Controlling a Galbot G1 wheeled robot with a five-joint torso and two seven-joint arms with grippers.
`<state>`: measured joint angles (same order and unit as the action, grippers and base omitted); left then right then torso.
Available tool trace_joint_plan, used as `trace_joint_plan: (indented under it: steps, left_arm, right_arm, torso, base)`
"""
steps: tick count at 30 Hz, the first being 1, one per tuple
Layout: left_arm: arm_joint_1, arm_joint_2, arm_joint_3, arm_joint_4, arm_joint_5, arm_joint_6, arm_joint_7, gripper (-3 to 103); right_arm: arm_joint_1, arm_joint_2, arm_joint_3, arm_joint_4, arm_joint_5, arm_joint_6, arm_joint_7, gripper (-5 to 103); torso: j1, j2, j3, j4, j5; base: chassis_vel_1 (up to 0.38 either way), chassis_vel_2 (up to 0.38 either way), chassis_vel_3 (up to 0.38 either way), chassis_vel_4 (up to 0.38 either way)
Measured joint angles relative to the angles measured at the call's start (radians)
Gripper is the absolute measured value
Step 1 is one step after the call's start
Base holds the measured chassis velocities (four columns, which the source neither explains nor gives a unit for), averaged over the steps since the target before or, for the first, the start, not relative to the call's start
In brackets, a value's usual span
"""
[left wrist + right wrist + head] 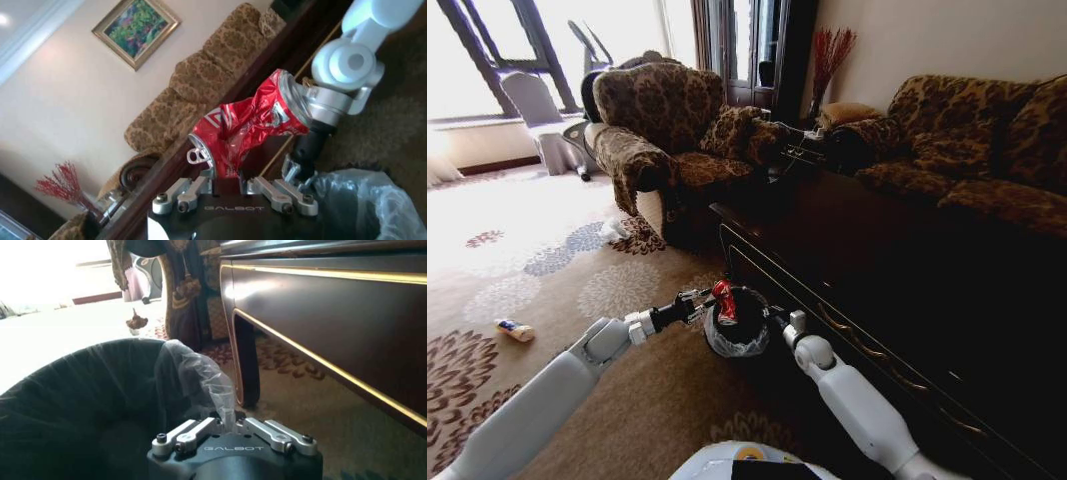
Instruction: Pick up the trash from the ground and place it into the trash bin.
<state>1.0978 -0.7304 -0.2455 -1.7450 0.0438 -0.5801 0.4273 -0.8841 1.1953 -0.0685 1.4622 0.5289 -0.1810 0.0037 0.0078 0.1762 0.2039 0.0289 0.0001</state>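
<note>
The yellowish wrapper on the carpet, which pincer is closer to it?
Left. The left pincer holds the can over the bin, on the side toward the wrapper. The right pincer grips the bin's liner on the far side, by the table.

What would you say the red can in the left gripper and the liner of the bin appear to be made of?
The red can, clamped in the left gripper, looks like thin painted metal, probably aluminium: it is crumpled into sharp glossy creases, with a bare silvery rim and pull tab. The liner of the trash bin, pinched by the right gripper, looks like thin whitish translucent plastic film, wrinkled and slightly shiny.
</note>
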Motion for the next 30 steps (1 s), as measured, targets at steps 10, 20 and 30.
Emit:
trace_joint_plan:
  steps: [10,20,30]
  left_arm:
    - [0.000,-0.049,0.005,0.093,0.127,-0.079,0.008,22]
    - [-0.041,-0.060,0.023,0.107,0.181,-0.095,0.012,22]
    - [-0.050,-0.060,0.028,0.122,0.185,-0.091,0.016,36]
  right_arm:
    - [0.001,0.004,-0.015,0.003,0.019,-0.017,0.004,4]
    - [-0.009,-0.012,-0.032,0.014,0.012,-0.027,0.003,4]
    - [-0.004,-0.016,-0.036,0.021,0.012,-0.029,0.002,4]
  torso:
    - [0.000,0.000,0.000,0.0000,-0.0001]
    - [0.000,0.000,0.000,-0.0002,-0.0001]
    - [0.000,0.000,0.000,-0.0001,-0.0001]
  base:
    - [0.000,0.000,0.000,0.000]
    - [0.000,0.000,0.000,0.000]
    - [0.000,0.000,0.000,0.000]
